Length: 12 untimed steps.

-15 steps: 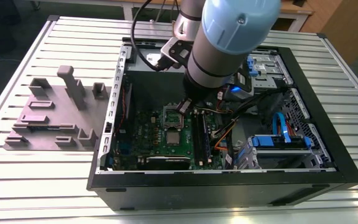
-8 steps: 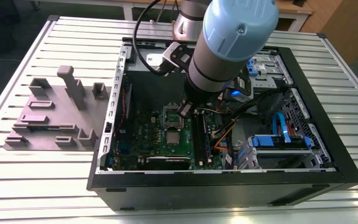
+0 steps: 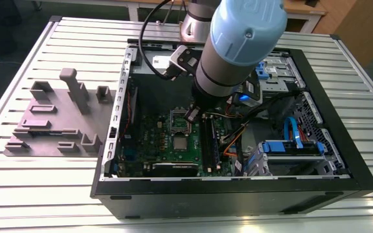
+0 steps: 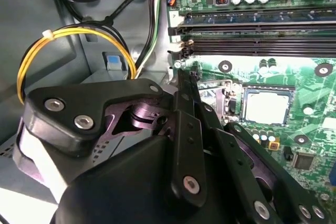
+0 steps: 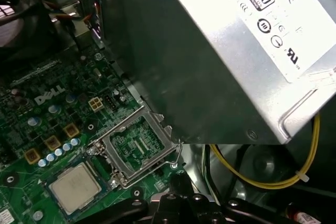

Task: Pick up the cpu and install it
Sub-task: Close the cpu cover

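Down on the motherboard (image 3: 149, 141) we see the cpu (image 3: 180, 143) seated, load plate (image 3: 176, 121) open at its 12 o'clock; end effector (image 3: 192, 115) grip: can't tell.

Above the board (image 3: 157, 138) the case (image 3: 225, 199) is open, so my gripper (image 3: 192, 116) has free way down. The grey power box (image 5: 220, 61) stands close, with yellow cables (image 4: 79, 30) beside it.

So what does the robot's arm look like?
The arm is a fat silver-grey tube with a round light-blue cap on its joint. A thin black cable loops beside it. The gripper is made of flat black links joined by shiny silver screws.
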Available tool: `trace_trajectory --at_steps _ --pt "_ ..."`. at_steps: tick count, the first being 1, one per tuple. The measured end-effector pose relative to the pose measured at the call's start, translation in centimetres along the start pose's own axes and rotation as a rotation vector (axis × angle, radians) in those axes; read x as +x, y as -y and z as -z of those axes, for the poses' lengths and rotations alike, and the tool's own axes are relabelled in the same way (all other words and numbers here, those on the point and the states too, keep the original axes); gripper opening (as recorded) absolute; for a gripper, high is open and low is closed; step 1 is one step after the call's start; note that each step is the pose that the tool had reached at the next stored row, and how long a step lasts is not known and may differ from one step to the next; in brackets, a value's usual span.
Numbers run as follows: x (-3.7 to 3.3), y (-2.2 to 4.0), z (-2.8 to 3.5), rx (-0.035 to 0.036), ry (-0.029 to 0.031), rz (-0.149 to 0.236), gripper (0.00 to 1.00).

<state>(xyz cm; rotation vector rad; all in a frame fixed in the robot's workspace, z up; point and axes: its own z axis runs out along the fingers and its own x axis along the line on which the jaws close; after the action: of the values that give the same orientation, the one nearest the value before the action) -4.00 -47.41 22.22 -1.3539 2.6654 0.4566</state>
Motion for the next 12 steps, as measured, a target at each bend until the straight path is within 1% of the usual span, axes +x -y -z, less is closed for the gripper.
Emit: trace_trajectory --at_steps 6,12 --pt "-0.2 -0.12 -0.79 -0.0003 0.0001 0.001 0.11" --pt "-0.36 -0.22 -1.35 -0.0033 0.0033 0.002 0.11"
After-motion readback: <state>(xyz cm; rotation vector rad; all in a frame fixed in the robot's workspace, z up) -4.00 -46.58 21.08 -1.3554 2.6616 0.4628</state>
